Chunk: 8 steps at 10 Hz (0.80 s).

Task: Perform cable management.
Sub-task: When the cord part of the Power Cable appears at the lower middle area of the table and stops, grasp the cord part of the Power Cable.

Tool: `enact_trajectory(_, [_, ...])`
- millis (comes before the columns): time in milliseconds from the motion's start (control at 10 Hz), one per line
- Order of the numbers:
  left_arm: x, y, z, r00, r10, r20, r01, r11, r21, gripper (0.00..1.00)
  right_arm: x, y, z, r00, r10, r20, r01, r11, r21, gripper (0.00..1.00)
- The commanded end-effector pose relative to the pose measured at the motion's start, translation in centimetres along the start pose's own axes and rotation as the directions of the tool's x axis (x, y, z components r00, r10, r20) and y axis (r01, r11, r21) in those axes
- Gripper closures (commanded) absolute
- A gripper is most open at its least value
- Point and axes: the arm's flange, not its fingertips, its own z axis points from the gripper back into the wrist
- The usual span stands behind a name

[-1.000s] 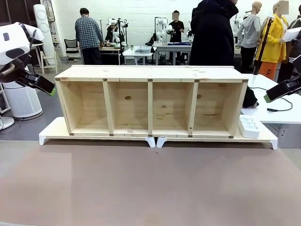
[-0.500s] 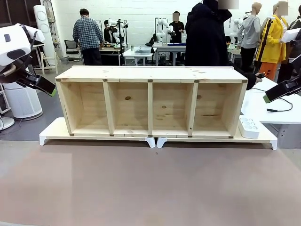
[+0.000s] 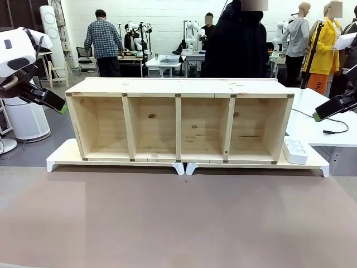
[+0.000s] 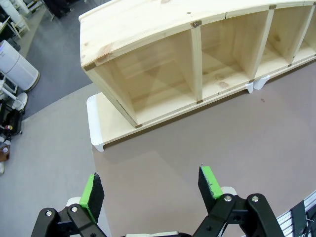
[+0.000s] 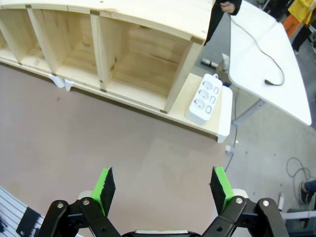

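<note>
Two claws are free to work with: your left claw and right claw both have their green pads spread wide, gripping nothing. Your cable lies on the white bench off the right end of the wooden shelf. One end runs up towards a person's hand, and the plug lies loose. Expect it to be light, limp and smooth, so it will droop either side of a pinch and may slide through the pads. You'd best pinch just behind the plug, whose body gives a stop.
</note>
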Motion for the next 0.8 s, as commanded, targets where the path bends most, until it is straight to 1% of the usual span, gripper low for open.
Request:
enact_trajectory(0, [0.21, 0.03, -0.25, 1.000, 0.000, 0.010, 0.000, 1.000, 0.003, 0.00, 0.03, -0.05, -0.27, 1.000, -0.001, -0.003, 0.001, 1.000, 0.000, 0.00])
enact_trajectory(700, [0.21, 0.03, -0.25, 1.000, 0.000, 0.010, 0.000, 1.000, 0.003, 0.00, 0.03, -0.05, -0.27, 1.000, -0.001, -0.003, 0.001, 1.000, 0.000, 0.00])
